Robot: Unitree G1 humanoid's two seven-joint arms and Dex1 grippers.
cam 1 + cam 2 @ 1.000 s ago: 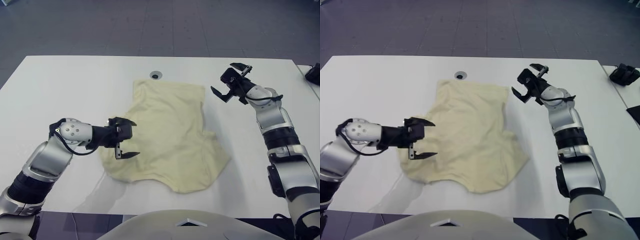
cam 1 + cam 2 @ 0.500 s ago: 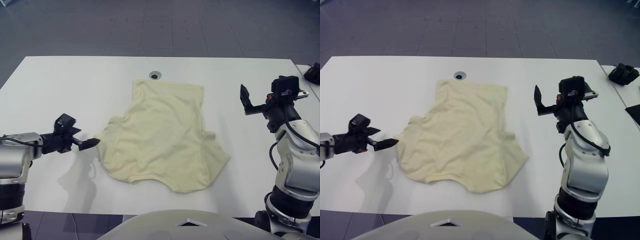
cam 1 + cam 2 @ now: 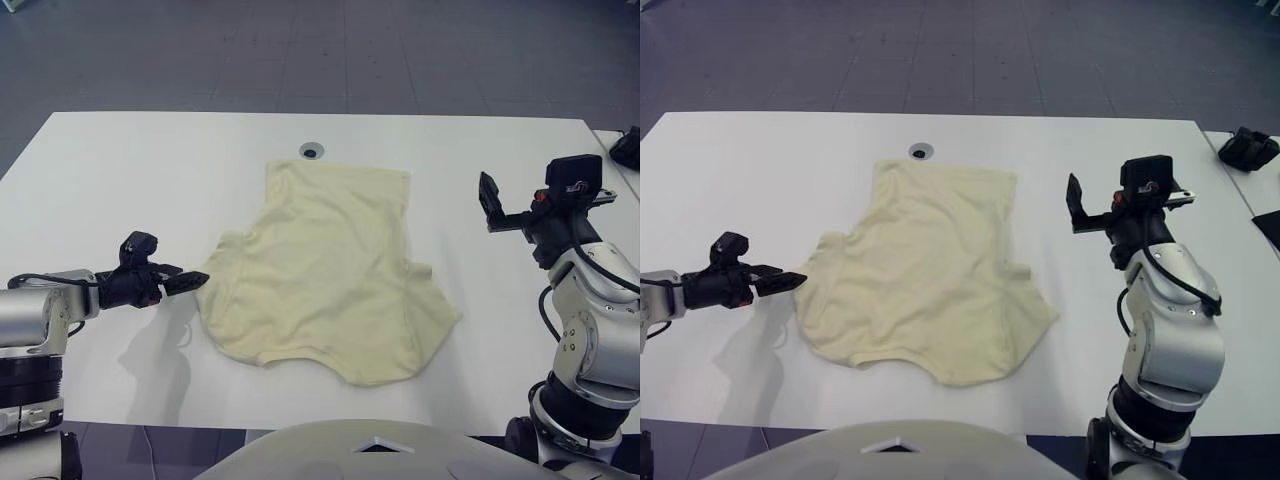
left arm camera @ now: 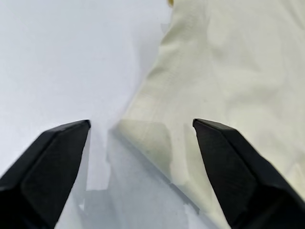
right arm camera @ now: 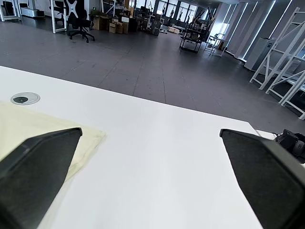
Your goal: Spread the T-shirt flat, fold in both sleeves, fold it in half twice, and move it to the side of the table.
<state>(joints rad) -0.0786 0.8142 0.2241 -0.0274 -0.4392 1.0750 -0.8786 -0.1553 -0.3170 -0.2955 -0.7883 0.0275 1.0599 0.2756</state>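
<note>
Left pincer has neared the T-shirt left edge

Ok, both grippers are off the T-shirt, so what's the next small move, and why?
Probably ease the left gripper forward and close it on the sleeve edge of the T-shirt. The gripper is open, that edge lies just ahead of it, and the sleeve looks rumpled rather than spread flat.

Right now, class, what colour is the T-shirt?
The T-shirt is plain pale yellow, clearest in the left eye view.
</note>
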